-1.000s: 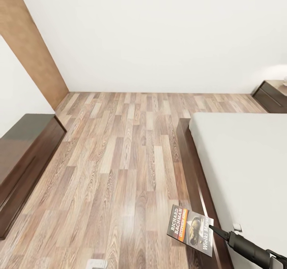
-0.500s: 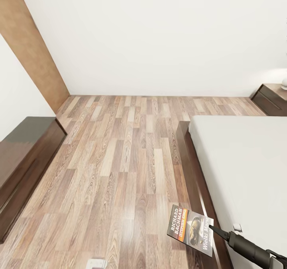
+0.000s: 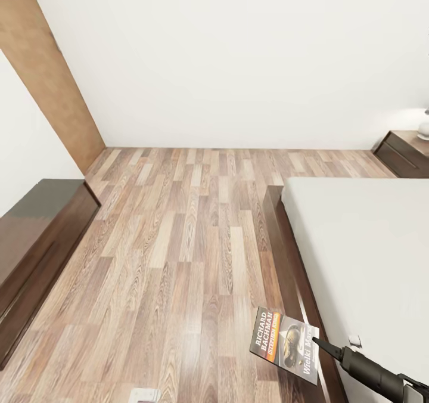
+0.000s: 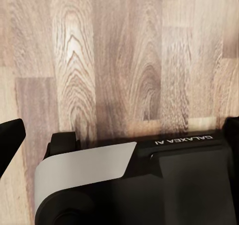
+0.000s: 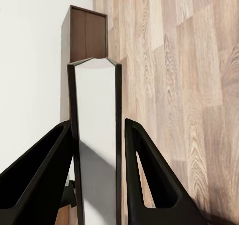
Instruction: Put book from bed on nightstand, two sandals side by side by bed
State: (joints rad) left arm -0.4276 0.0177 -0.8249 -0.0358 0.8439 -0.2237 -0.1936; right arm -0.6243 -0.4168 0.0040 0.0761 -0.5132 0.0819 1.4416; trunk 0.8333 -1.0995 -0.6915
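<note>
Book: the book (image 3: 285,343) hangs cover up over the floor (image 3: 179,260), just beside the bed (image 3: 369,254), at the same spot in the head view as 1 s ago.
Grip: the right tool (image 3: 319,344) is clamped on the book's edge; in the right wrist view its 2 fingers (image 5: 144,170) press either side of the book (image 5: 96,135), seen edge-on.
Left tool: the left wrist view shows a dark finger tip (image 4: 9,141) and the robot's base over floor planks (image 4: 124,55); I cannot tell whether this tool is open or closed.
Change: the whole head view has shifted over the last 1 s. The nightstand (image 3: 405,151) has come further into frame at the far right, with a white lamp base (image 3: 423,130) now showing on top, and the dresser (image 3: 36,242) sits lower at the left. That reads as the camera tilting up, not the things moving.
Meaning: the book is off the bed and carried steadily; the robot seems to be heading to the nightstand, still well apart from it.
Remaining: book not yet placed; sandals not yet dealt with.
</note>
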